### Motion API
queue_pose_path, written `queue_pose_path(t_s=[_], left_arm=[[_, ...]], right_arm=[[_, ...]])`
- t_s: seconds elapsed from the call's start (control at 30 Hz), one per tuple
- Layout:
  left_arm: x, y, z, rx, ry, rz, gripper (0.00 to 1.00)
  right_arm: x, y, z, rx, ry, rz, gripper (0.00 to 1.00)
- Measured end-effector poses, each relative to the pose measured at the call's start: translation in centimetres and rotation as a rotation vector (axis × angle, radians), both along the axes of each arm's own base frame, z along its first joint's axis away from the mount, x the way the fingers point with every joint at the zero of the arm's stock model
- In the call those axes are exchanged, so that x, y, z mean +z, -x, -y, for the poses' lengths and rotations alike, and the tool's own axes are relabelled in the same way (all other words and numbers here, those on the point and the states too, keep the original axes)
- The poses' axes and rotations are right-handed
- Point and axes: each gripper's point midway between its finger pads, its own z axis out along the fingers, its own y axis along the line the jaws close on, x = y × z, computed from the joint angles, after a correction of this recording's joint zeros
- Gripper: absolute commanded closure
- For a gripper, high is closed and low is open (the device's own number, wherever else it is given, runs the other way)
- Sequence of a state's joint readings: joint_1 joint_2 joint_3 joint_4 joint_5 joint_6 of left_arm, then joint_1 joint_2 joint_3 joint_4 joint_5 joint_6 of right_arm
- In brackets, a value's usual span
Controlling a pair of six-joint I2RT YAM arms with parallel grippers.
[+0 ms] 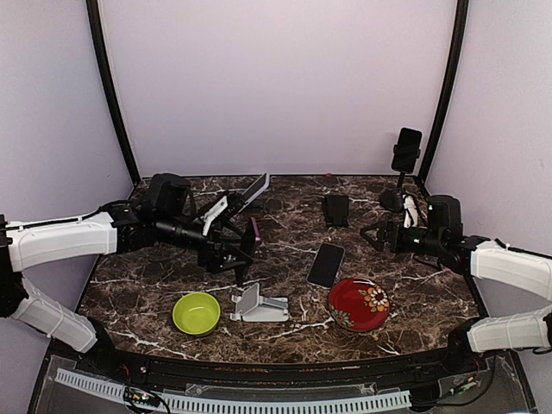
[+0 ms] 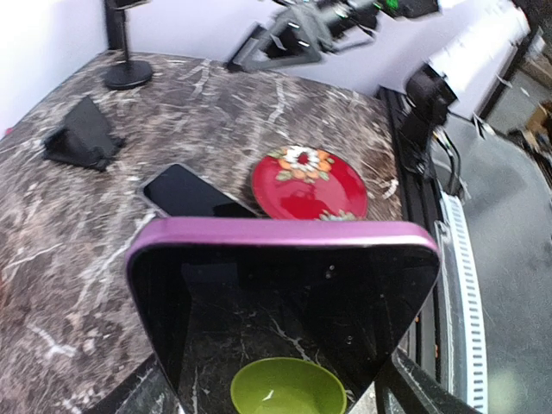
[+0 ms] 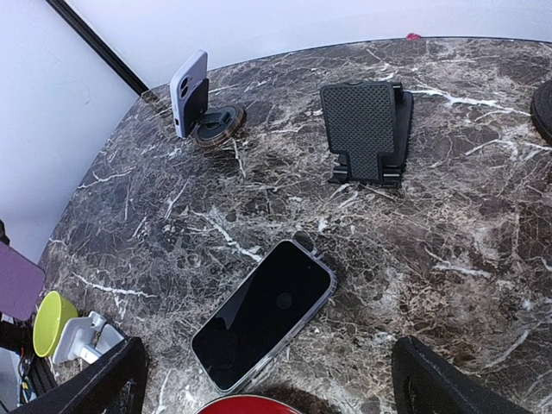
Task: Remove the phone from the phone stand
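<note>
Pinching a slim phone (image 2: 285, 302) in a smooth purple case by its two long sides, my left fingers (image 2: 420, 390) hold it in the air above the dark brown, white-veined marble surface (image 1: 285, 336). It is off the white folding plastic stand (image 1: 257, 304), which sits low on the surface nearer the front edge. The phone's face is glossy black and mirror-like, with rounded corners and a purple rim. Its long axis runs straight out from my grip, and the free short end points toward the right side of the surface, roughly at the round red glazed plate with a flower pattern (image 1: 359, 304).

A small, smooth lime-green bowl (image 1: 196, 312) stands just beside the white stand. A second flat dark phone in a clear case (image 3: 263, 315) lies screen up on the marble, between the white stand and the plate. Farther back stands a black folding stand with a ribbed, textured pad (image 3: 364, 128), and a pale lavender phone (image 3: 189, 92) is propped upright on a round wooden base. At the far right corner a thin black pole mount (image 1: 402, 177) carries another dark phone.

My right fingers (image 3: 95, 379) are spread wide with nothing between them, hovering apart from everything.
</note>
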State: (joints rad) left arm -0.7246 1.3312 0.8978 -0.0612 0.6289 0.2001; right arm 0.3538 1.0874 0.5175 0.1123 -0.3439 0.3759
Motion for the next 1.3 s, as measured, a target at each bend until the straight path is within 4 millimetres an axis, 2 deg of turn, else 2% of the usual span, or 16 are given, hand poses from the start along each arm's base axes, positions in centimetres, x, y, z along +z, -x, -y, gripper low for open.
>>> queue_pose_path(t_s=[0.17, 0.3, 0.5, 0.7, 0.83, 0.97, 1.07, 1.3], left_arm=[[1.1, -3.3, -2.2, 0.144, 0.015, -0.061, 0.42], [1.0, -5.9, -4.5, 0.281, 0.000, -0.115, 0.44], [-2.1, -10.4, -10.3, 0.567, -0.087, -0.250, 0.46], [-4.7, -12.6, -16.5, 0.827, -0.161, -0.364, 0.46], [-6.0, -12.7, -19.7, 0.943, -0.218, -0.415, 0.45], [-7.8, -11.9, -22.6, 1.029, -0.305, -0.480, 0.45], [-8.9, -11.3, -24.1, 1.068, -0.358, -0.517, 0.45], [-10.9, -10.6, -26.1, 1.108, -0.472, -0.556, 0.45]], right_arm=[[0.3, 0.1, 0.0, 0.000, -0.003, 0.010, 0.01], [0.6, 0.1, 0.0, 0.000, -0.006, 0.018, 0.01], [0.6, 0.1, 0.0, 0.001, -0.006, 0.018, 0.01], [0.5, 0.1, 0.0, 0.004, -0.007, 0.015, 0.01], [0.7, 0.0, -0.1, 0.005, -0.012, 0.024, 0.01], [0.4, 0.1, -0.3, 0.014, -0.021, 0.024, 0.01], [0.2, 0.1, -0.4, 0.019, -0.025, 0.017, 0.01], [0.2, 0.0, -0.5, 0.021, -0.031, 0.022, 0.01]])
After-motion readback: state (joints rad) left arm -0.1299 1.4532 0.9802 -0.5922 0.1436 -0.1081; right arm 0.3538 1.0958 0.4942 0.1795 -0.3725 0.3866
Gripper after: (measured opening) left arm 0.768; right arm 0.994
